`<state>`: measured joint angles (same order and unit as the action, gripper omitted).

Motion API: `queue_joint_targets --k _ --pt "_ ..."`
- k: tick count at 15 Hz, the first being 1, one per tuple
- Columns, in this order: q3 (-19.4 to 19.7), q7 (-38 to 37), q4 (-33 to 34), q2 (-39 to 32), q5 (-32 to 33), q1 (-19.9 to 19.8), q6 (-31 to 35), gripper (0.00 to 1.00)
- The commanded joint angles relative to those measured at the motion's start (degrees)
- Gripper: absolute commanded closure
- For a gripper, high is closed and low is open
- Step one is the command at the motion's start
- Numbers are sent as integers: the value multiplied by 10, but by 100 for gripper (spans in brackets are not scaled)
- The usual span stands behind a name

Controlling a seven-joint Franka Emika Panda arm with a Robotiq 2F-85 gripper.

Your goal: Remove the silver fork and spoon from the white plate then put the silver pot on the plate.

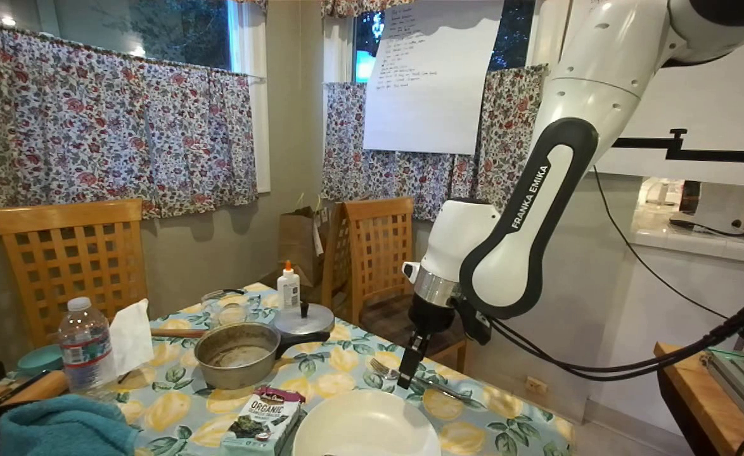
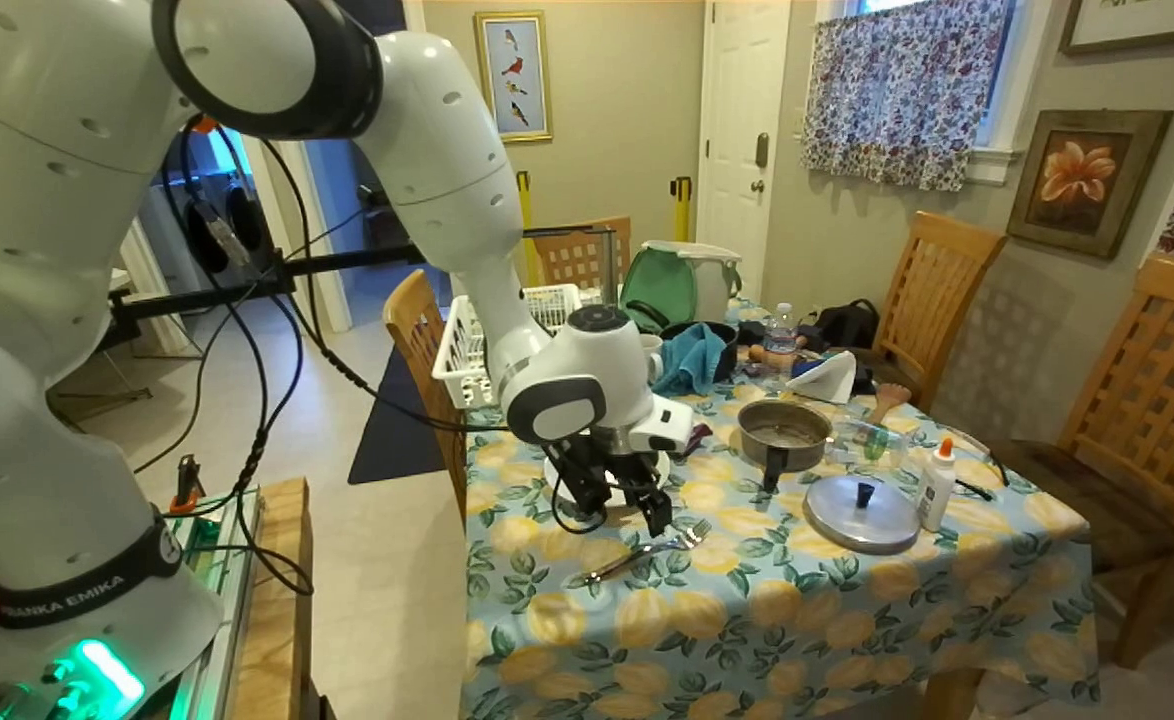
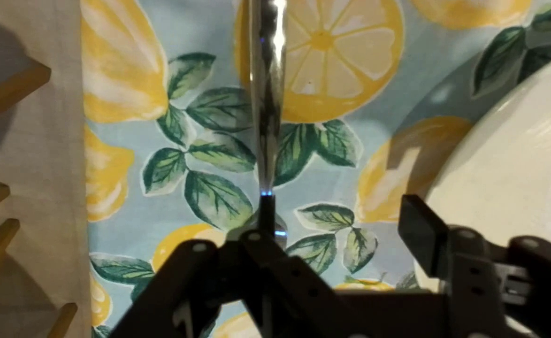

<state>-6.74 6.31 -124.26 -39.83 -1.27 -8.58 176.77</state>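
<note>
Step in hand: removal of the cutlery, judged to be at or near release. The gripper is low over the desk, its fingers apart with nothing clamped between them. In the wrist view, one finger overlaps the neck of a silver utensil; you cannot confirm contact from this angle. The opposite finger overlaps the rim of the white plate.

The fork lies on the desk beside the plate. You cannot clearly separate the spoon from it; verify its position before you treat this step as complete.

Next move: raise the gripper straight up, so that neither finger drags the utensil or catches the plate. Then travel over the white plate and lower into it. Later, carry the pot level and clear of the snack box, which sits just beside the plate.

Containers: the pot stands upright on the desk, uncovered; its stained bottom is visible and nothing shows inside. A silver lid lies near it. The plate is bare where the wrist view shows it; in an exterior view the frame cuts off its near edge, so check there. A teal towel hangs over a dark container, contents hidden.
</note>
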Motion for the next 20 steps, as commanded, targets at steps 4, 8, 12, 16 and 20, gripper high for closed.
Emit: queue_joint_targets --k 4,8,12,16,20 --pt "-39 11 -4 36 12 6 6 0" --pt "-87 48 42 7 20 -1 -41 0" --pt "-108 96 96 -28 19 9 -117 0" --pt "-93 134 152 -65 26 38 -186 0" --pt "-85 160 191 -95 33 56 -222 4"
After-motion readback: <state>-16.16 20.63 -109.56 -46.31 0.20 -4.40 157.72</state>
